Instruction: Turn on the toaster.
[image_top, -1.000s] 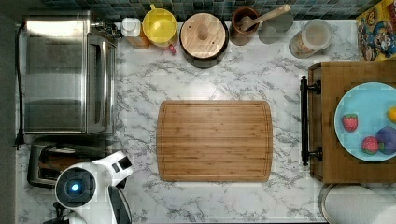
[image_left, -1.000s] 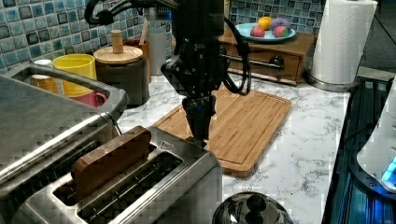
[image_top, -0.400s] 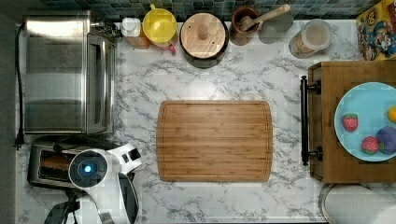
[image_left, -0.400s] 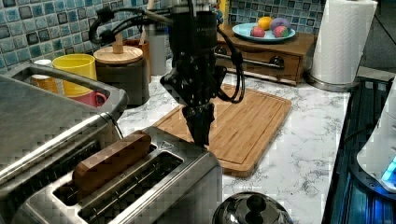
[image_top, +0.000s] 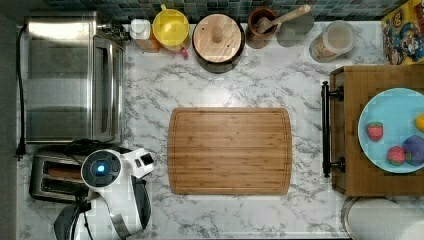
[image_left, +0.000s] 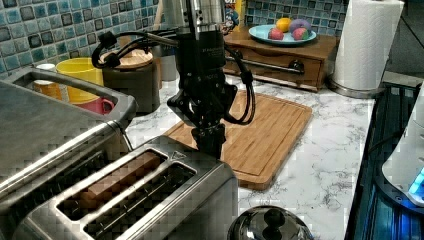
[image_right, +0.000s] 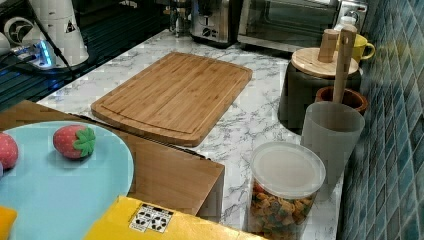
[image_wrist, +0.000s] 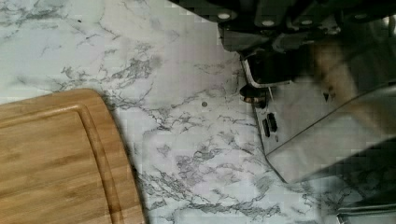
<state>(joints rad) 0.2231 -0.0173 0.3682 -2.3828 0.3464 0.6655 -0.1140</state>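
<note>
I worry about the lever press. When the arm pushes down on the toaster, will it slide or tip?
The toaster looks low, wide and boxy, so tipping seems unlikely. Its shiny steel body sits on smooth marble counter, so it might slide a little if the push is not straight down. The tool stands over its end, which favours a downward push.

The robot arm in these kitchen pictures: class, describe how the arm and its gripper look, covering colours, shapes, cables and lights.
In the top view the arm has smooth, rounded white casings with black at the joints and a round cap with a glowing blue light. In the left view the wrist section is a metallic cylinder above a black, blocky gripper that narrows to dark fingers. Black cables loop around it on both sides.
</note>
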